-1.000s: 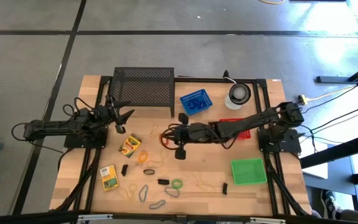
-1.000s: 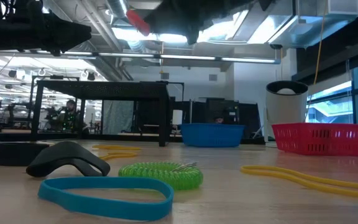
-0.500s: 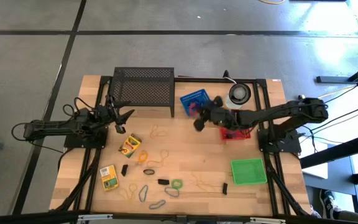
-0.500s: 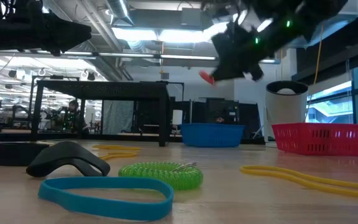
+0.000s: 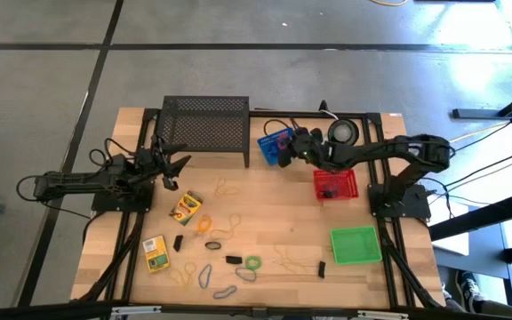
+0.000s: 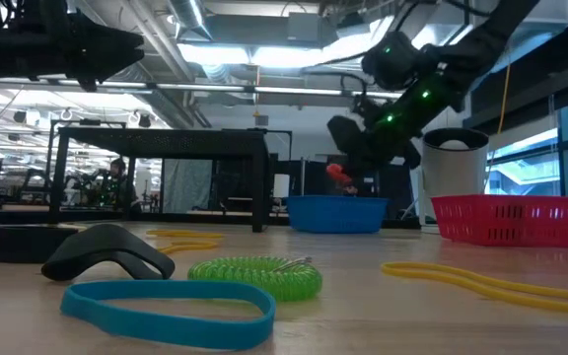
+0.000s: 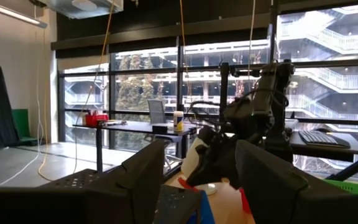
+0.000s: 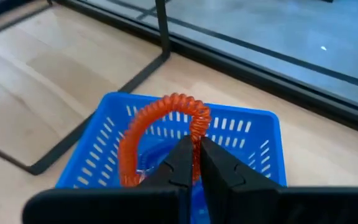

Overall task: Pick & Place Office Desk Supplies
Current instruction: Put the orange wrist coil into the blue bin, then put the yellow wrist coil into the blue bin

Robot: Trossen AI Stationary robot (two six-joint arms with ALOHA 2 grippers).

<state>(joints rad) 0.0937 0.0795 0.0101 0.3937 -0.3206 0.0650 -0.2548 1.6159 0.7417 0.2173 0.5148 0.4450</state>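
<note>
- The right gripper [image 5: 284,153] hangs over the blue basket [image 5: 275,142], which sits just beside the black mesh rack [image 5: 205,123].
- Its two fingers are pressed together on a curly orange-red coil band [image 8: 166,134]. The band loops up above the blue basket and does not lie in it.
- From table height, the band [image 6: 339,175] shows as a small red thing just above the blue basket's rim [image 6: 338,212].
- The left gripper [image 5: 172,172] waits on the other side of the black mesh rack, away from the blue basket. Its fingers are about half open with nothing between them.
- A red basket [image 5: 335,185] sits near the blue basket, on the side away from the rack. A green tray [image 5: 356,244] lies farther off, toward the table's front edge.
- One yellow-green crayon box [image 5: 185,207] lies near the left gripper. The other crayon box [image 5: 155,252] lies farther from the blue basket.
- More rubber bands and little black clips lie spread over the wood, well apart from the blue basket: a green coil band [image 5: 252,263], a blue band [image 5: 204,276] and a yellow band [image 5: 292,261].
</note>
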